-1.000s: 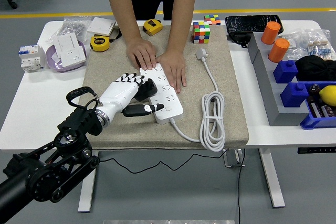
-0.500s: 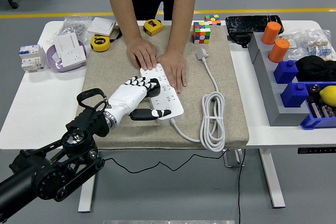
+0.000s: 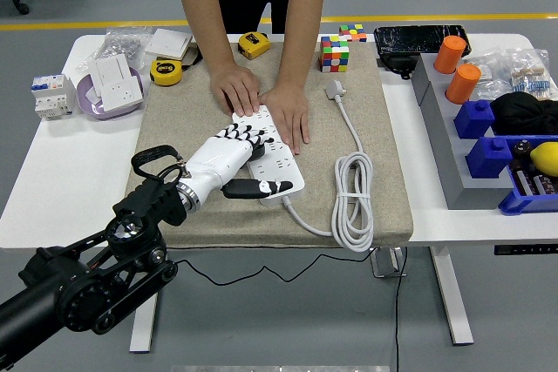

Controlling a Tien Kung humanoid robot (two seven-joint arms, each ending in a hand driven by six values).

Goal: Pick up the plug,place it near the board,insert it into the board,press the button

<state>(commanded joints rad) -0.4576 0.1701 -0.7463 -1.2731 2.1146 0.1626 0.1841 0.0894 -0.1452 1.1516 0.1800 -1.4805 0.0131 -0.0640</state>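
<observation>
A white power strip (image 3: 281, 165) lies on the beige mat (image 3: 174, 128). My left hand (image 3: 237, 161) rests over the strip's left side, fingers curled around a black plug (image 3: 259, 148) that sits on the strip's face. Its thumb (image 3: 259, 187) stretches along the strip's near edge. A person at the far side presses both hands (image 3: 261, 98) flat on the strip's far end. The strip's white cable (image 3: 353, 198) lies coiled to the right and ends in a grey plug (image 3: 335, 89). The plug's pins are hidden, and my right arm is out of sight.
A Rubik's cube (image 3: 334, 52) and two tape measures (image 3: 166, 71) (image 3: 253, 44) sit at the mat's far edge. A purple bowl with a wall socket (image 3: 112, 84) and a circuit breaker (image 3: 51, 95) stand at the left. A grey tray (image 3: 440, 119), orange cylinders (image 3: 462, 82) and blue bins (image 3: 506, 158) fill the right.
My left hand has moved right and slightly forward with the plug, still over the strip's left side. The person's hands have stayed still.
</observation>
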